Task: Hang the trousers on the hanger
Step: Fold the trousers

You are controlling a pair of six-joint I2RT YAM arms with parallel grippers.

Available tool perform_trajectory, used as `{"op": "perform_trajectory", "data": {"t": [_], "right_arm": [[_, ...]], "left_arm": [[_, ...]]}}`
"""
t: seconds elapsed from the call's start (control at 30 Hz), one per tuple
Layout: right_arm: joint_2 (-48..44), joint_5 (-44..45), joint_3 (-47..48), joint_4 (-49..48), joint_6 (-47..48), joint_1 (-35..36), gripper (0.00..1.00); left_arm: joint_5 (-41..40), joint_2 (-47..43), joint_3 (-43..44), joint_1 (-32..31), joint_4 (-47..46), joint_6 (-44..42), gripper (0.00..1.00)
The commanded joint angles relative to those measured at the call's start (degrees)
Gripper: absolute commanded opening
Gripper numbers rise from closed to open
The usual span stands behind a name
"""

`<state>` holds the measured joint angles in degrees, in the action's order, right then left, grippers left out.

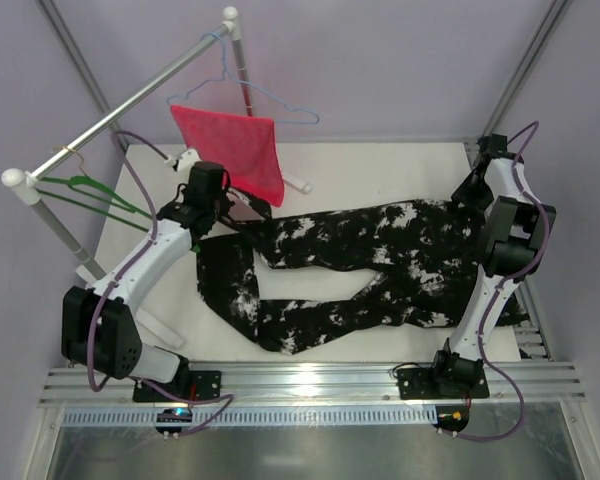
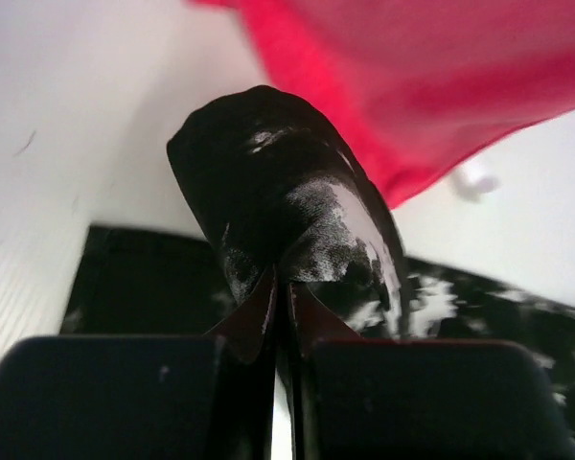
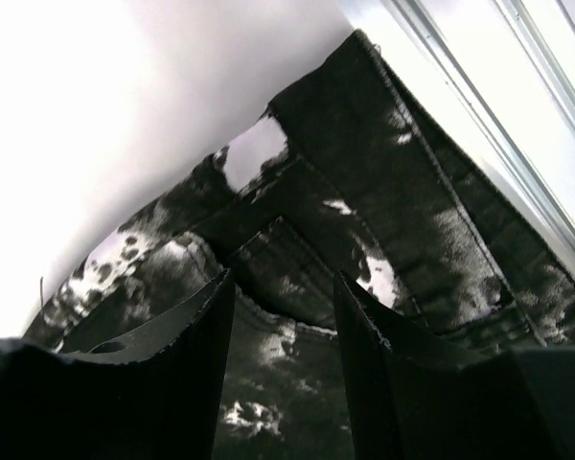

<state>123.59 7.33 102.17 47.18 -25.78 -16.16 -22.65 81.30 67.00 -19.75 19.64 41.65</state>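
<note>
Top external view: trousers, spread right of the hanger, are clamped by the left tool; the right tool is held apart. Letting go of the trousers is judged next.

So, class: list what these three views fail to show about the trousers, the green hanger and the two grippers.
- Top view: fingertips of the left gripper are hidden beneath its own wrist.
- Top view: the hanger is too thin and small to trace its whole frame.
- Left wrist view: the red cloth is blurred and cut off by the top edge.
- Right wrist view: whether the right gripper touches the trousers cannot be told.
</note>
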Motion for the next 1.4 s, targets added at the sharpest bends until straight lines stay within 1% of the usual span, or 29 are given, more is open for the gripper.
{"op": "perform_trajectory", "data": {"t": [0.0,0.07,0.13,0.17,0.23,0.27,0.3,0.33,0.37,0.43,0.47,0.5,0.63,0.67,0.73,0.77,0.83,0.87,0.9,0.97,1.03,1.07,1.1,1.17,1.3,1.37], "right_arm": [[-4.14,-1.62,-2.15,-1.39,1.52,0.69,0.49],[-5.46,-1.88,-4.25,-1.91,1.96,1.22,0.5],[-8.0,-4.16,-7.14,-3.57,2.57,2.27,0.5],[-8.88,-5.04,-7.94,-4.02,2.84,2.8,0.5],[-11.08,-6.19,-9.26,-4.64,2.93,4.29,0.5],[-11.61,-6.54,-9.44,-4.47,2.84,4.73,0.5],[-12.14,-6.54,-9.71,-4.46,2.75,5.61,0.5],[-12.67,-10.46,-10.41,-5.07,2.67,6.23,0.5],[-13.63,-11.11,-10.67,-5.17,2.93,6.93,0.5],[-14.34,-12.33,-11.37,-5.43,3.63,9.47,0.51],[-14.78,-13.3,-11.73,-5.78,3.72,10.18,0.51],[-14.87,-13.92,-11.99,-5.96,3.63,10.62,0.51],[-14.78,-12.62,-12.7,-6.14,1.1,11.51,0.51],[-14.52,-11.3,-12.0,-5.44,0.21,11.42,0.51],[-12.5,-8.05,-8.68,-2.72,-2.07,10.81,0.51],[-11.54,-5.6,-7.52,-2.01,-3.73,9.67,0.52],[-7.85,-4.44,-2.35,1.5,-5.94,8.35,0.54],[-6.45,-2.34,-0.15,3.17,-8.12,6.77,0.55],[-3.73,-1.98,3.26,5.27,-8.75,6.24,0.56],[-1.35,-0.93,6.1,6.78,-10.24,4.48,0.59],[2.0,0.31,9.35,8.1,-9.56,3.6,0.6],[3.66,3.1,10.93,8.28,-7.81,2.9,0.61],[3.68,4.34,11.47,8.45,-7.1,2.46,0.63],[4.38,4.18,10.86,7.32,-5.95,0.97,0.65],[4.11,4.27,7.52,3.72,-8.4,-2.64,0.66],[5.68,3.65,7.87,3.18,-9.2,-2.64,0.66]], "left_arm": [[-7.47,2.27,-2.58,0.06,4.16,5.27,0.01],[-9.59,3.6,-2.49,0.06,8.02,6.42,0.11],[-11.53,5.36,-2.4,0.06,9.27,7.04,0.18],[-12.06,5.71,-2.14,0.06,9.97,7.3,0.27],[-12.85,6.77,-1.53,-0.03,11.91,7.48,0.36],[-13.2,6.94,-0.57,-0.38,12.52,7.4,0.44],[-13.55,7.03,-0.04,-0.64,13.4,7.22,0.45],[-13.99,7.29,0.32,-1.08,13.41,6.0,0.47],[-13.91,7.3,0.93,-1.52,13.15,5.21,0.5],[-13.21,7.91,1.9,-3.62,12.01,1.53,0.54],[-12.77,8.26,2.95,-4.5,11.39,-0.32,0.57],[-12.85,8.7,3.65,-6.6,11.13,-1.56,0.59],[-16.63,11.77,7.7,-13.02,11.48,-6.74,0.64],[-16.81,13.08,8.4,-14.08,11.39,-8.93,0.64],[-16.46,14.58,11.12,-16.01,11.91,-10.0,0.66],[-14.54,16.16,11.74,-16.02,12.09,-10.44,0.66],[-13.21,17.75,13.59,-16.02,12.35,-10.45,0.67],[-12.42,19.32,14.03,-16.11,12.61,-10.62,0.67],[-11.98,20.38,14.73,-16.02,12.7,-10.71,0.67],[-11.8,22.32,15.35,-16.02,12.79,-11.15,0.68],[-11.97,25.74,16.92,-15.94,13.58,-11.15,0.68],[-11.97,27.84,17.54,-15.94,14.54,-11.06,0.68],[-11.89,28.65,18.07,-16.02,14.99,-10.89,0.68],[-11.71,30.06,18.78,-15.94,15.34,-10.54,0.68],[-10.75,31.81,18.87,-15.23,15.34,-7.64,0.67],[-9.69,33.13,18.78,-15.06,14.9,-7.02,0.67]]}}
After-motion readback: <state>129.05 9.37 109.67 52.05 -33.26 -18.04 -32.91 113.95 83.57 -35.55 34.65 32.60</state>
